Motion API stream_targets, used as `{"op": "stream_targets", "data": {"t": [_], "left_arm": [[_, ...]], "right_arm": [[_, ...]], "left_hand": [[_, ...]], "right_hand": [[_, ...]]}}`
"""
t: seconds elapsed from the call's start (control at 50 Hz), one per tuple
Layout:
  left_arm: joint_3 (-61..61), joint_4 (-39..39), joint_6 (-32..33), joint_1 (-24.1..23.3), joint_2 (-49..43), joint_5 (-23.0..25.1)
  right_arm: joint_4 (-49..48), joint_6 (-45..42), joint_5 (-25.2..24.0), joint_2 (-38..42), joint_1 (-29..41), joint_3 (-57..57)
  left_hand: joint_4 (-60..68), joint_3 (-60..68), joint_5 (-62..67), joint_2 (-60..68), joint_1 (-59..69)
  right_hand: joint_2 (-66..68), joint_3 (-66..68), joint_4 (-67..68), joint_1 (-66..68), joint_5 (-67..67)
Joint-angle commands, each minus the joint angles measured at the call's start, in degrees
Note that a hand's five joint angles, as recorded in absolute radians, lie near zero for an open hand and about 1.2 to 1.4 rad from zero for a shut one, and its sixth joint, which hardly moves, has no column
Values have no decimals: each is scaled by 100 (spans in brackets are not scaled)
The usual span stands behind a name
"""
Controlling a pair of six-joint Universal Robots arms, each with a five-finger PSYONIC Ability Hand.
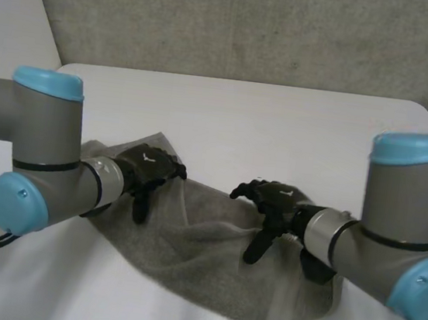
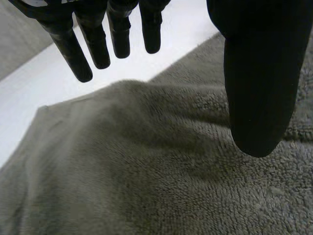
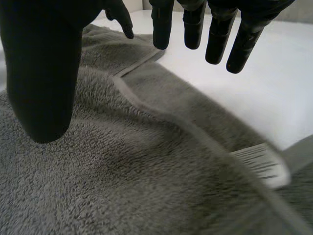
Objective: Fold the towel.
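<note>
A grey towel (image 1: 202,252) lies crumpled in a slanted band across the front of the white table (image 1: 243,117). My left hand (image 1: 149,166) hovers over its left end, fingers (image 2: 93,39) straight and spread above the pile (image 2: 146,171), thumb apart, holding nothing. My right hand (image 1: 275,199) is open over the towel's far edge toward the right end. Under its palm runs the towel's hem (image 3: 146,105), and its thumb (image 3: 44,73) stands above the nap (image 3: 122,171). A white label (image 3: 259,164) sits on the hem beside the hand.
Bare table lies beyond the towel up to a grey wall (image 1: 254,24). The table's rounded far right corner (image 1: 427,112) and left edge (image 1: 57,70) show. Both arms (image 1: 43,155) come in low from the front sides.
</note>
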Motion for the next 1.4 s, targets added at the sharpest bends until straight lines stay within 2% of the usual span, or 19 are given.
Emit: {"op": "stream_targets", "data": {"t": [0.02,0.08,0.14,0.18,0.2,0.22,0.28,0.46,0.5,0.64,0.78,0.88,0.98,1.16,1.26,1.3,1.32,1.36,1.4], "left_arm": [[308,44,-32,-24,-310,-3],[361,123,-23,-42,-425,14],[448,176,-14,-77,-600,-21],[510,167,-14,-86,-714,-38],[510,167,-14,-86,-715,-39],[545,176,-14,-103,-732,-30],[807,228,3,-121,-715,-21],[2364,879,-14,-288,-469,-144],[2959,1535,-58,-332,-250,-520],[2920,3100,-102,-507,190,-1600],[1222,3446,-67,-595,753,-1955],[-510,3428,-85,-622,1114,-1981],[-2413,3349,-137,-1226,1535,-2016],[-2935,2514,-454,-1694,1026,-2042],[-2698,1723,-788,-1712,859,-2042],[-2497,1399,-937,-1712,955,-2025],[-2496,1398,-937,-1712,955,-2025],[-2277,1275,-946,-1712,1209,-2016],[-2146,1266,-920,-1703,1332,-1990]], "right_arm": [[-712,262,247,781,461,-201],[-774,253,309,879,541,-255],[-818,253,485,1055,638,-386],[-897,201,695,1081,691,-500],[-897,201,696,1081,691,-501],[-984,175,774,1073,691,-562],[-1256,43,906,994,682,-754],[-2049,-1847,1522,457,656,-1828],[-2914,-2713,1829,142,656,-2082],[-4350,-3323,1620,-429,769,-1707],[-3622,-3605,1285,-738,814,-940],[-2079,-4174,1162,-721,787,-318],[-831,-4833,1039,-379,779,96],[-177,-5011,1048,229,752,238],[-150,-4994,1039,150,735,430],[-176,-4985,1021,37,735,544],[-177,-4985,1021,35,735,545],[-246,-4985,1030,-227,726,808],[-316,-4985,1030,-315,735,939]], "left_hand": [[1878,1886,1878,1858,1866],[2585,2593,2585,2565,2572],[3073,3080,3072,3052,3060],[4511,4518,4510,4490,4498],[4519,4527,4519,4499,4507],[5252,5260,5252,5232,5240],[6463,6471,6463,6443,6450],[6468,6476,6468,6448,6456],[6468,6476,6468,6448,6456],[6468,6476,6468,6448,6456],[6468,6476,6468,6448,6456],[6468,6476,6468,6448,6456],[6468,6476,6468,6448,6456],[6420,6428,6420,6400,6408],[5091,5099,5091,5071,5079],[3135,3143,3135,3115,3123],[3123,3131,3123,3103,3111],[627,635,627,607,615],[184,192,184,164,171]], "right_hand": [[465,582,451,599,522],[670,786,655,803,727],[2352,2468,2337,2485,2409],[5445,5562,5431,5579,5502],[5463,5580,5449,5597,5520],[6657,6773,6642,6790,6714],[6669,6786,6654,6802,6726],[6669,6786,6654,6802,6726],[6669,6786,6654,6802,6726],[6669,6786,6654,6802,6726],[6669,6786,6654,6802,6726],[6669,6786,6654,6802,6726],[6669,6786,6654,6802,6726],[6669,6786,6654,6802,6726],[6669,6786,6654,6802,6726],[6669,6786,6654,6802,6726],[6669,6786,6654,6802,6726],[6669,6786,6654,6802,6726],[6669,6786,6654,6802,6726]]}}
